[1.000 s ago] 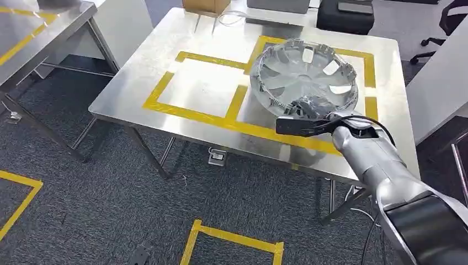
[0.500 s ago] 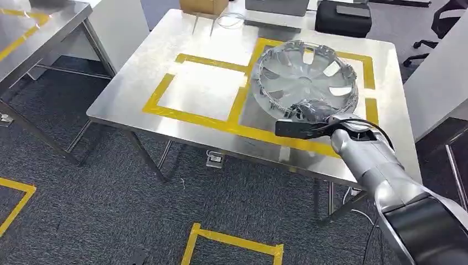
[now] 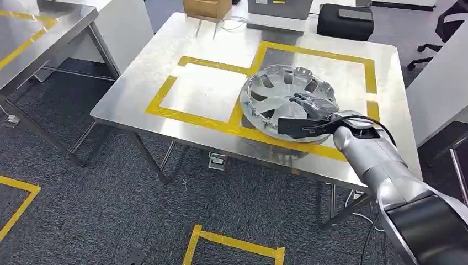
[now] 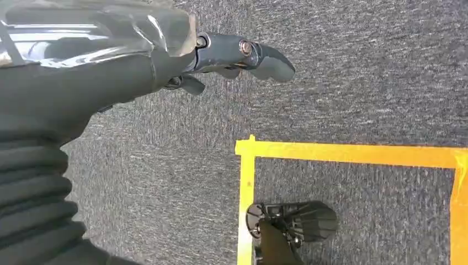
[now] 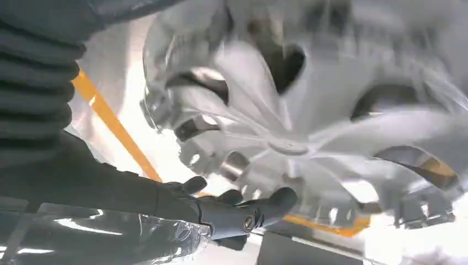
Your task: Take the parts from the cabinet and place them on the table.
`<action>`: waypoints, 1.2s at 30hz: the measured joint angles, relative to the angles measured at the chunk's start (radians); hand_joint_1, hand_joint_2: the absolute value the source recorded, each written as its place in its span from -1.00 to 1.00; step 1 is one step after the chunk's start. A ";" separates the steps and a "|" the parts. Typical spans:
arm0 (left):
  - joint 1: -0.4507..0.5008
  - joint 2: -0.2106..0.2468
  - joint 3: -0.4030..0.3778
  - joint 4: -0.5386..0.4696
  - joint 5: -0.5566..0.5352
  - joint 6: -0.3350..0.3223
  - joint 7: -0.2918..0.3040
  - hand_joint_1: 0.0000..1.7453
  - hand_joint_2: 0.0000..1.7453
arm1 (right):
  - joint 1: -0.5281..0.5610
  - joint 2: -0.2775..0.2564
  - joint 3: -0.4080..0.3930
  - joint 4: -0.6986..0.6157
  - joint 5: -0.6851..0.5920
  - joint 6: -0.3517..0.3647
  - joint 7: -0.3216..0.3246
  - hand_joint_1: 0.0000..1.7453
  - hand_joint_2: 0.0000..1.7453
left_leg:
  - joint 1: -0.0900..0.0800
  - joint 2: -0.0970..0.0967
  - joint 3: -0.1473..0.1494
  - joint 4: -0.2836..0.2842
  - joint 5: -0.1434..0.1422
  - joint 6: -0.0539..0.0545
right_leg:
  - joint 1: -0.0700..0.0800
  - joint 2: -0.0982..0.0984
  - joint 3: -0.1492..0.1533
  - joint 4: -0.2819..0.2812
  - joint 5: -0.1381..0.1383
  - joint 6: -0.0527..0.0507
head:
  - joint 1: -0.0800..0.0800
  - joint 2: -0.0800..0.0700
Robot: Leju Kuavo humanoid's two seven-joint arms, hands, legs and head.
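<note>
Grey carpet with yellow floor tape lies under your left hand, which hangs beside the body with its fingers loosely curled and nothing in them, well apart from the work. Moving right, the steel table carries two yellow taped squares, and the silver wheel cover sits low over the right-hand square, near the table's front edge and overlapping the tape strip between the squares. Your right hand is the near one: it has let go and is open just over the cover's near-right rim, so the cover extends away and to the left of that hand, and you likely only need to move the hand away.
</note>
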State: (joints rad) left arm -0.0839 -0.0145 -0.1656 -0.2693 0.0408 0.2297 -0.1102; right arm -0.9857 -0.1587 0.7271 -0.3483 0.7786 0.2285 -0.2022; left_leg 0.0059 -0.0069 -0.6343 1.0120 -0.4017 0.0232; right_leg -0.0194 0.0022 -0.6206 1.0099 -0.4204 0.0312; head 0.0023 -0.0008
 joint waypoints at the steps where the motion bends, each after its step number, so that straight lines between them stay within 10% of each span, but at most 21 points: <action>1: 0.000 0.004 0.000 0.000 0.001 0.005 -0.001 -1.00 -1.00 | -0.001 0.001 0.000 0.000 0.001 0.003 0.003 -1.00 -1.00 | 0.003 0.001 -0.008 0.008 -0.007 -0.006 | -0.013 0.000 0.004 -0.004 0.003 -0.005 | 0.000 0.000; 5: 0.002 0.004 -0.006 0.002 0.004 0.011 -0.001 -1.00 -1.00 | -0.003 0.000 0.000 0.003 -0.001 0.016 0.011 -1.00 -1.00 | 0.011 0.005 -0.118 0.261 -0.135 -0.028 | -0.011 0.001 0.009 -0.003 0.000 -0.016 | -0.005 0.000; 7: 0.004 0.005 -0.006 0.004 0.006 0.015 -0.002 -1.00 -1.00 | -0.001 0.000 0.000 0.008 -0.001 0.021 0.012 -1.00 -1.00 | 0.013 0.005 -0.149 0.316 -0.137 -0.030 | -0.009 0.001 0.010 -0.003 -0.001 -0.015 | -0.005 0.000; 11: 0.004 0.011 -0.007 0.005 0.012 0.016 -0.007 -1.00 -1.00 | -0.001 0.001 0.000 0.007 0.022 -0.033 0.017 -1.00 -1.00 | 0.013 0.005 -0.012 0.042 0.001 -0.012 | -0.008 0.004 0.016 -0.003 -0.002 -0.014 | -0.005 0.000; 18: 0.018 0.010 -0.011 0.007 0.042 0.026 -0.034 -1.00 -1.00 | 0.008 0.017 0.002 -0.029 0.121 -0.505 0.069 -1.00 -1.00 | 0.004 0.008 0.026 -0.020 -0.003 0.023 | -0.005 0.004 0.003 0.003 -0.011 0.011 | -0.003 0.000; 21: 0.021 0.008 -0.014 0.008 0.045 0.039 -0.040 -1.00 -1.00 | 0.033 0.024 -0.006 -0.064 0.199 -0.805 0.107 -1.00 -1.00 | 0.002 0.004 0.028 -0.023 0.000 0.031 | -0.004 0.004 -0.101 0.223 -0.101 -0.008 | -0.002 0.000; 23: 0.027 0.006 -0.017 0.012 0.052 0.045 -0.042 -1.00 -1.00 | 0.070 0.027 -0.026 -0.114 0.279 -0.882 0.140 -1.00 -1.00 | 0.001 0.000 0.029 -0.022 -0.001 0.032 | -0.004 0.004 -0.152 0.313 -0.118 -0.002 | -0.002 0.000; 27: 0.030 0.000 -0.021 0.015 0.065 0.061 -0.043 -1.00 -1.00 | 0.130 0.044 -0.104 -0.250 0.416 -0.886 0.146 -1.00 -1.00 | 0.001 -0.004 0.029 -0.015 -0.007 0.024 | -0.005 -0.001 -0.009 0.017 -0.006 0.024 | -0.001 0.000; 31: 0.038 -0.003 -0.021 0.021 0.080 0.072 -0.050 -1.00 -1.00 | 0.182 0.082 -0.202 -0.363 0.443 -0.886 0.111 -1.00 -1.00 | -0.002 -0.004 0.025 -0.007 -0.016 0.004 | 0.008 -0.001 0.010 -0.011 0.003 -0.003 | -0.003 0.000; 33: 0.039 -0.003 -0.021 0.023 0.083 0.075 -0.052 -1.00 -1.00 | 0.193 0.096 -0.234 -0.399 0.445 -0.886 0.108 -1.00 -1.00 | 0.001 -0.002 0.018 0.001 -0.025 -0.005 | -0.008 0.000 0.014 -0.016 0.007 -0.011 | -0.002 0.000; 36: 0.040 -0.005 -0.021 0.026 0.084 0.075 -0.053 -1.00 -1.00 | 0.202 0.112 -0.261 -0.433 0.447 -0.886 0.104 -1.00 -1.00 | 0.008 0.002 -0.065 0.195 -0.131 -0.025 | -0.008 0.000 0.017 -0.016 0.005 -0.021 | -0.007 0.000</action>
State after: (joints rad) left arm -0.0437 -0.0191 -0.1865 -0.2434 0.1244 0.3048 -0.1629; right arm -0.7834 -0.0465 0.4665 -0.7813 1.2253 -0.6573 -0.0977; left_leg 0.0142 -0.0045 -0.6989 1.2070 -0.5329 -0.0020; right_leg -0.0276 0.0027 -0.6038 0.9944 -0.4151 0.0101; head -0.0046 -0.0008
